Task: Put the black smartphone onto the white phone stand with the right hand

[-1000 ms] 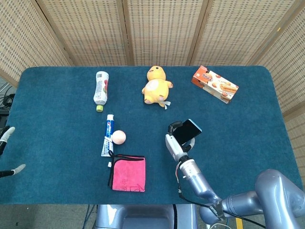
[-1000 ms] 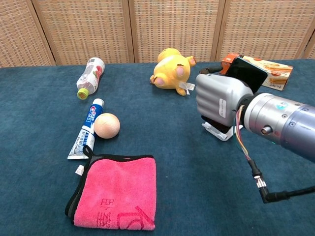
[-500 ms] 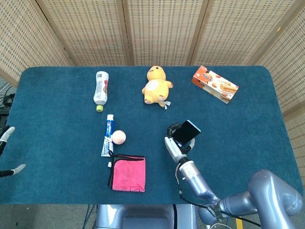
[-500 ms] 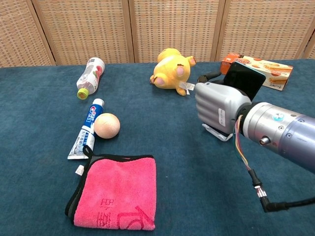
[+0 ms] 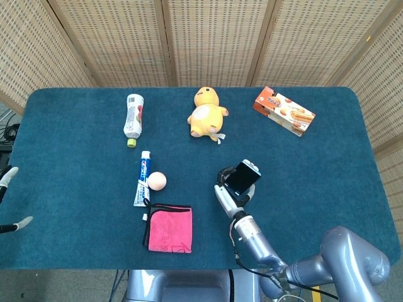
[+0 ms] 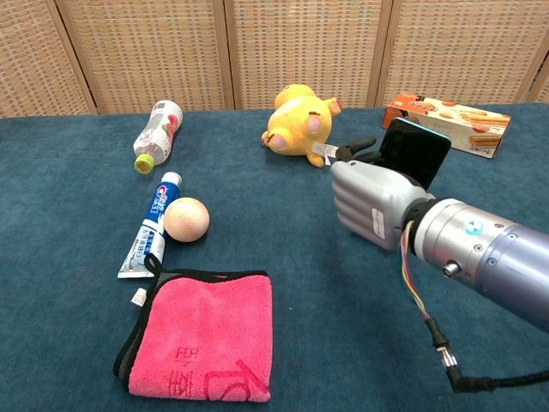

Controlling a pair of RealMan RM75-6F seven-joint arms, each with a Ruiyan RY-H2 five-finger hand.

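Right hand [image 6: 371,199] clamped on black smartphone [image 6: 414,152], white phone stand hidden behind it; placing step, next lower and seat it; left hand [image 5: 7,200] open and empty.

R hand [image 5: 228,194] grips smartphone [image 5: 242,175] (tilted).

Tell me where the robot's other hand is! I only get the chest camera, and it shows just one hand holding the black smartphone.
Observer: The left hand peeks in at the head view's left edge, beside the table, fingers apart, holding nothing.
Operator: Is the pink towel about to fall off?
Observer: No. From above, the pink cloth with black trim lies wholly on the blue felt table, just short of its front edge.
Operator: Where does the arm come from?
Observer: The right hand gripping the black smartphone sits on a silver arm crossing the front edge, elbow at bottom right.
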